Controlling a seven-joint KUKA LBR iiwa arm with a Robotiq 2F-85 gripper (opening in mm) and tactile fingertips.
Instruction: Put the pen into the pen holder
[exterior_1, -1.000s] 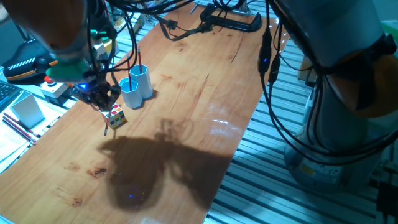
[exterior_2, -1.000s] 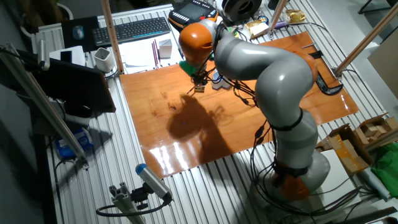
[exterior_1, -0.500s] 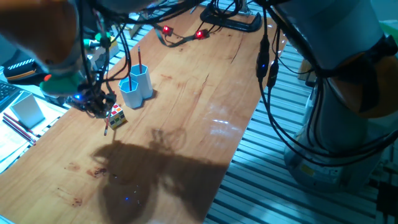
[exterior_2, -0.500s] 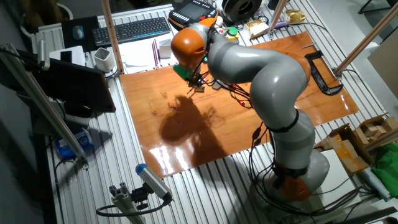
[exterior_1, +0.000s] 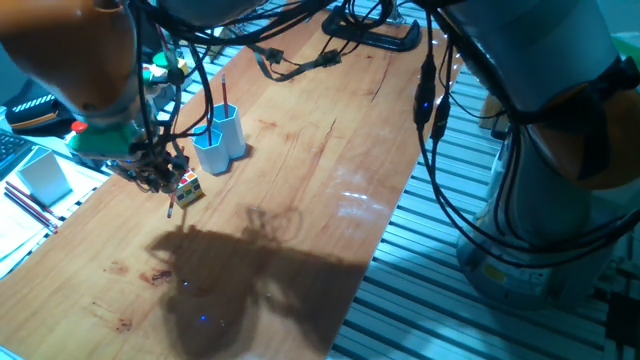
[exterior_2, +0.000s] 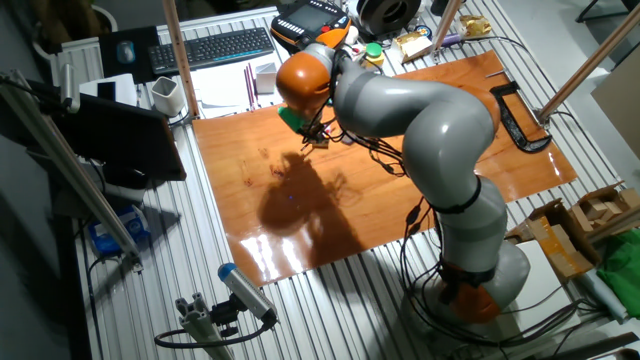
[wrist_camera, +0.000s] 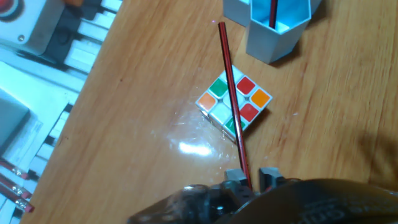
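The arm bends low over the wooden table (exterior_1: 300, 150). The gripper (wrist_camera: 250, 177) has opened around the pen (wrist_camera: 231, 99), which sticks out past a colourful cube (wrist_camera: 235, 104) toward the pen holder (wrist_camera: 273, 28).

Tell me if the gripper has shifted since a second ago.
Yes. In one fixed view the gripper around the pen sits slightly lower in frame.
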